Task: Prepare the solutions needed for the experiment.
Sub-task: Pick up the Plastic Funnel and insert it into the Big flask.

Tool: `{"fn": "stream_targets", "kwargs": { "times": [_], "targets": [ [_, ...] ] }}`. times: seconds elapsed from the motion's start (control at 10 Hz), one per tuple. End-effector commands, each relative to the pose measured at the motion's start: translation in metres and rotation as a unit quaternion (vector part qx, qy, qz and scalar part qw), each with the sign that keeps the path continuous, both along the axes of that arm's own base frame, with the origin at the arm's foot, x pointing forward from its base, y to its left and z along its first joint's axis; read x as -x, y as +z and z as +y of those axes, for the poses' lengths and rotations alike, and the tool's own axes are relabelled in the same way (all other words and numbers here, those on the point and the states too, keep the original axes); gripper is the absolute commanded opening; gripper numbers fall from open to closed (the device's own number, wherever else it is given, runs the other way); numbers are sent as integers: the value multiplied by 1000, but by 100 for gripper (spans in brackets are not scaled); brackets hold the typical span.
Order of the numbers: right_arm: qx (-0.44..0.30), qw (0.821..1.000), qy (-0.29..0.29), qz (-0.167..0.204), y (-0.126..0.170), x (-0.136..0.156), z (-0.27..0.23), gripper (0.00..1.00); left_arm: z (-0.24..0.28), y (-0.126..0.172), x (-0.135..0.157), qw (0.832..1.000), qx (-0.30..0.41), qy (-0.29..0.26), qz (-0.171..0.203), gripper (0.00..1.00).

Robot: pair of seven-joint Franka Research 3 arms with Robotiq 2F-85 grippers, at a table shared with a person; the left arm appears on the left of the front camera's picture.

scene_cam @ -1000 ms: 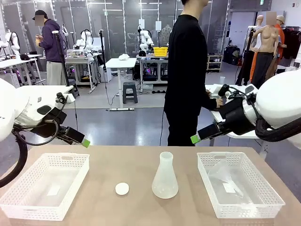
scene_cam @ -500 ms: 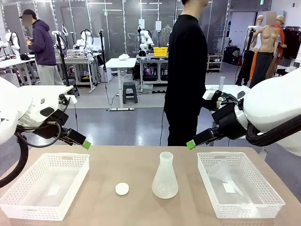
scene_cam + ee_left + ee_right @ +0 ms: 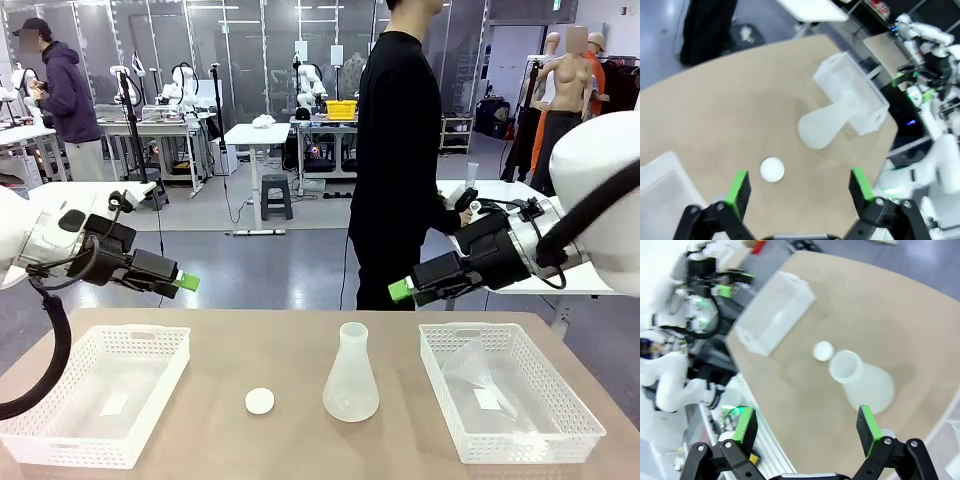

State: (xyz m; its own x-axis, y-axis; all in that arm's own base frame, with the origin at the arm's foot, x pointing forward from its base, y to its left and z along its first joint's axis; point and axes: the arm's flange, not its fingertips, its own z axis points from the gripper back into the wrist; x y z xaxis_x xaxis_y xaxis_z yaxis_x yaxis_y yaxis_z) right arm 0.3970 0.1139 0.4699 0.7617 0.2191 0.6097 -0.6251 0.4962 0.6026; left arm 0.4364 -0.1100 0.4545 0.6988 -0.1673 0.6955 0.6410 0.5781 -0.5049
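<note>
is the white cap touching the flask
Apart: the front view shows bare table between the cap and the flask.

Frosted white flask (image 3: pixel 351 378), white cap (image 3: pixel 260 401), tan table (image 3: pixel 300 345); white lattice left basket (image 3: pixel 70 448) and right basket (image 3: pixel 530 445).

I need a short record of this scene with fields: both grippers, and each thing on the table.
left gripper: open, empty, in the air near left basket
right gripper: open, empty, in the air near right basket
flask: upright, middle of table
white disc: flat on table, left of flask, apart
right basket: something clear inside
</note>
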Motion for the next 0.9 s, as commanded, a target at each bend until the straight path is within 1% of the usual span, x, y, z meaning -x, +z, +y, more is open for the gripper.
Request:
{"fn": "stream_targets", "kwargs": {
  "times": [0.0, 0.1, 0.2, 0.4, 0.5, 0.6, 0.7, 0.8],
  "targets": [
    [-66, 995, 37, 60, -28, -46, 8, 100, -2, -43, -44, 998, 41, -24, 29, 100],
    [-88, 994, 23, 66, -32, -47, 7, 100, -1, -45, -43, 996, 73, -42, 36, 100],
    [-46, 998, 19, 24, -9, -14, 4, 100, 4, -16, -13, 999, 36, -9, 7, 100],
    [-46, 998, 19, 24, -9, -14, 4, 100, 4, -16, -13, 999, 36, -9, 7, 100],
    [-70, 996, 25, 47, -23, -30, 5, 100, 5, -37, -27, 998, 53, -20, 19, 100],
    [-107, 991, 3, 80, -32, -46, 2, 100, 6, -45, -40, 993, 105, -57, 15, 100],
    [-160, 980, -11, 117, -38, -54, -6, 100, 18, -54, -52, 986, 152, -64, 6, 100],
    [-201, 970, -13, 134, -42, -60, -16, 100, 31, -62, -59, 974, 210, -69, 56, 100]
  ]
}}
